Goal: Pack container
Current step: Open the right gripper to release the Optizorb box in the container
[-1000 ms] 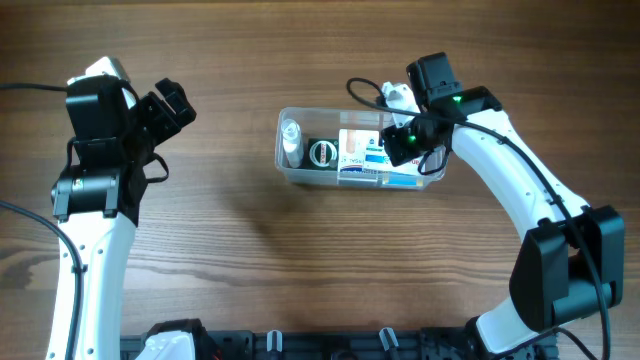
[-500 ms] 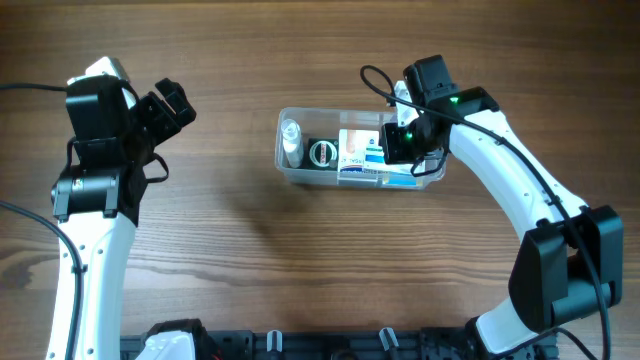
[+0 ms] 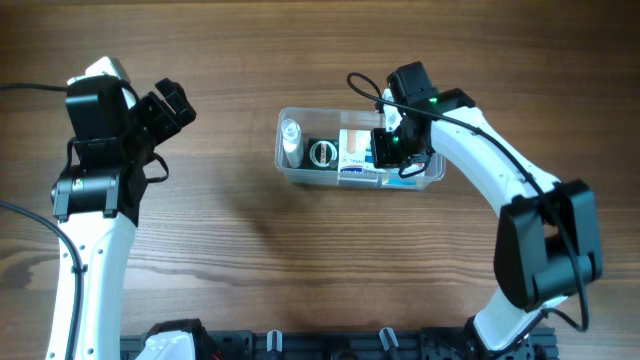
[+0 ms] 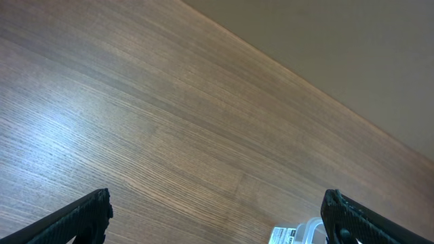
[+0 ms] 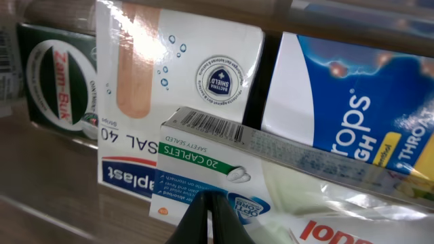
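One caplet box (image 5: 203, 166), partly hidden, is by the closed right gripper (image 5: 208, 215) at the container (image 3: 281, 150). The left gripper (image 4: 216, 198) is spread open.

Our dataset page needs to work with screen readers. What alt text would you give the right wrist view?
A green-and-white caplets box tilts in close-up just above the right arm's closed fingers, inside the clear container. Behind it stand a white plasters box, a green Zam-Buk box to the left and a blue throat-drops box to the right.
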